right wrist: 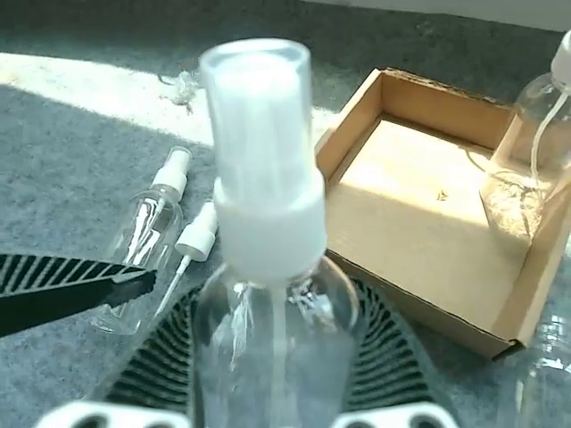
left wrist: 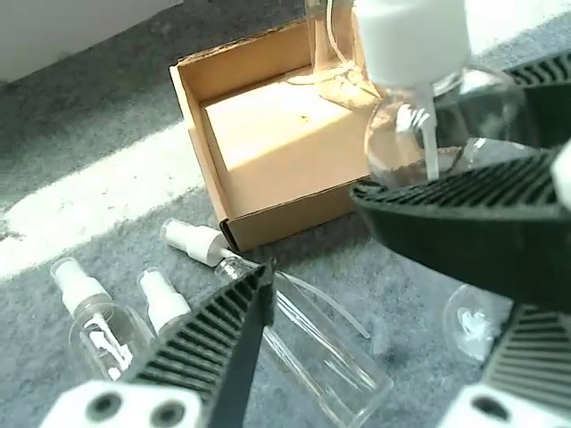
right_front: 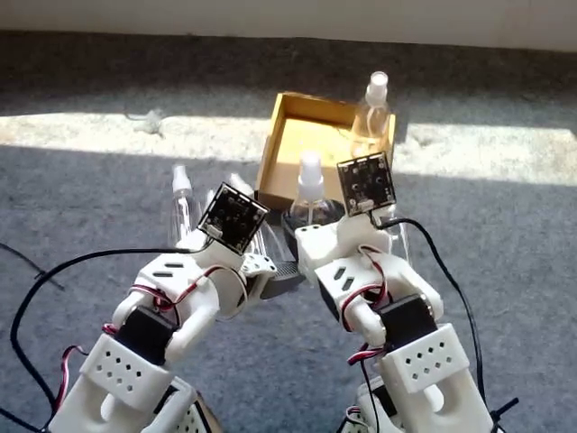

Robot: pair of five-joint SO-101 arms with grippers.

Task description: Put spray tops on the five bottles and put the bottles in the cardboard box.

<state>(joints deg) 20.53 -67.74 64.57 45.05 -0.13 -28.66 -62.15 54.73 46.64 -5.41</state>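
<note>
A clear bottle (right wrist: 268, 339) with a white spray top (right wrist: 263, 160) stands upright in my right gripper (right wrist: 272, 357), which is shut on its body. In the high view this bottle (right_front: 310, 189) is just in front of the cardboard box (right_front: 270, 153). Another topped bottle (right_front: 372, 113) stands in the box's far right corner. My left gripper (left wrist: 384, 303) is open, close beside the held bottle (left wrist: 419, 107); its finger (right wrist: 80, 285) points at it. On the carpet to the left are a lying bottle (left wrist: 303, 348) and a lying topped bottle (left wrist: 89, 312).
A loose spray top (left wrist: 165, 299) lies between the bottles on the grey carpet. One more clear bottle (left wrist: 473, 321) lies on the right arm's side (right wrist: 544, 374). The box floor (right wrist: 419, 205) is bare apart from the corner bottle. Black cables trail at the left (right_front: 54, 266).
</note>
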